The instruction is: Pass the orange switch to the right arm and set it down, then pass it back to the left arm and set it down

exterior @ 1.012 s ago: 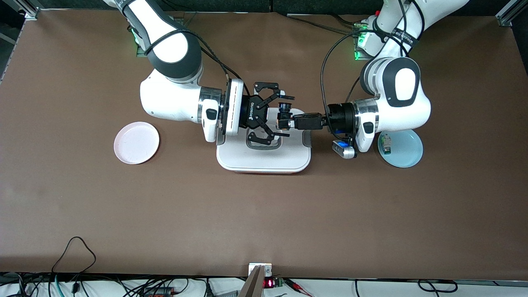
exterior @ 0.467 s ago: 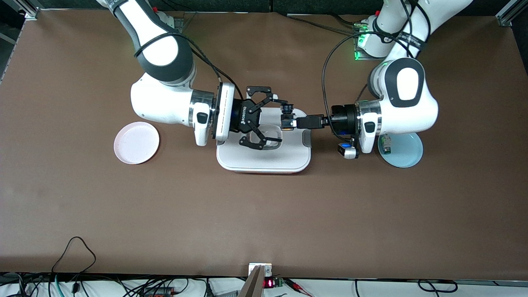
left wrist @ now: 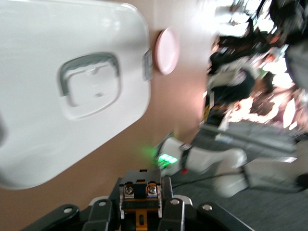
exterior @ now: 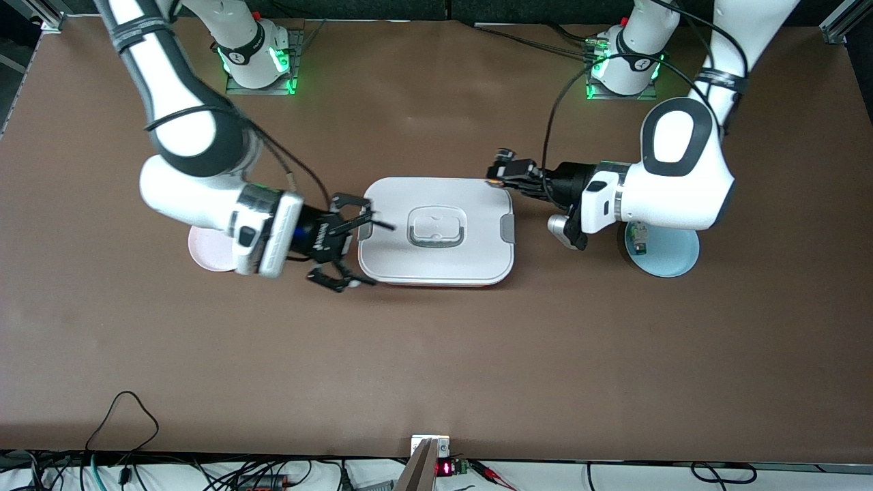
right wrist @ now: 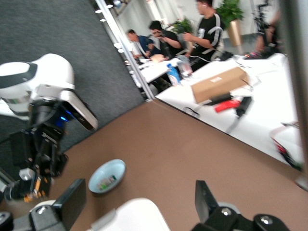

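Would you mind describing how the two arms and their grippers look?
Both arms are glossy white with dark grey joint bands and silver wrist rings, and black cables run loosely along them. The right gripper is black with open linkage fingers behind a flat white plate. The left gripper is compact and black. The bases glow green.

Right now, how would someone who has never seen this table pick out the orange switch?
Start at the big white box in the middle of the table. The left arm's claw hangs by the box's corner toward that arm's end, shut on the orange switch: a tiny black cylinder with orange parts, unlike the white-and-green component in the blue plate.
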Robot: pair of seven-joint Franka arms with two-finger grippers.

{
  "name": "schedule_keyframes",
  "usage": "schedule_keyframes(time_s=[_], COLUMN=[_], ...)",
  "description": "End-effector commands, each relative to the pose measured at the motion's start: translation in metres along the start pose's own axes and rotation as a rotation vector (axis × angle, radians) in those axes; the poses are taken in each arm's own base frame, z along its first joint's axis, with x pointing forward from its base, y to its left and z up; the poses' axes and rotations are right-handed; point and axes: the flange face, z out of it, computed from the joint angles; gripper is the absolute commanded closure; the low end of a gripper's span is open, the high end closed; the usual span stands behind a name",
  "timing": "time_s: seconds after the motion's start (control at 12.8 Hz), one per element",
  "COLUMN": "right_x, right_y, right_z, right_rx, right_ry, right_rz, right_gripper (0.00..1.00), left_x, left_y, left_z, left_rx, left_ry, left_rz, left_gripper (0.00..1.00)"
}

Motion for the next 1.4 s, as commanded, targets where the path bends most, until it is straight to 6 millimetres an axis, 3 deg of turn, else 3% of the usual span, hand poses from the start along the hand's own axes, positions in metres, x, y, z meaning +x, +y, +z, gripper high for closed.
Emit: schedule_keyframes(time_s=[0.0,0.31,0.62,0.93,1.09,1.32], right_x=[-0.010,0.006,0.010,0.004,0.021,0.059], right_y=[0.011,0.013,-0.004,-0.016,-0.024,-0.043], right_z=[-0.035,-0.063,-0.073,-0.092,-0.118,-0.165], right_rx=[-0.054,-0.177,-0.393,-0.643,-0.711,-0.891], right_ry=[-0.058,-0.248,-0.556,-0.781,-0.890,-1.008], right_rz=[0.018,0.255,0.497,0.731,0.757,0.632], right_gripper=[0.00,0.00,0.00,0.00,0.00,0.00], left_x=[-0.017,-0.036,-0.041,-0.033,-0.030,-0.032], left_y=[-0.025,-0.089,-0.108,-0.125,-0.130,-0.150], left_z=[-0.035,-0.079,-0.089,-0.098,-0.102,-0.108], left_rx=[0.118,0.274,0.515,0.652,0.721,0.760], left_ry=[-0.101,-0.256,-0.471,-0.581,-0.632,-0.698], left_rz=[0.172,0.447,0.628,0.827,0.880,0.994], left_gripper=[0.87,0.87,0.87,0.89,0.89,0.90])
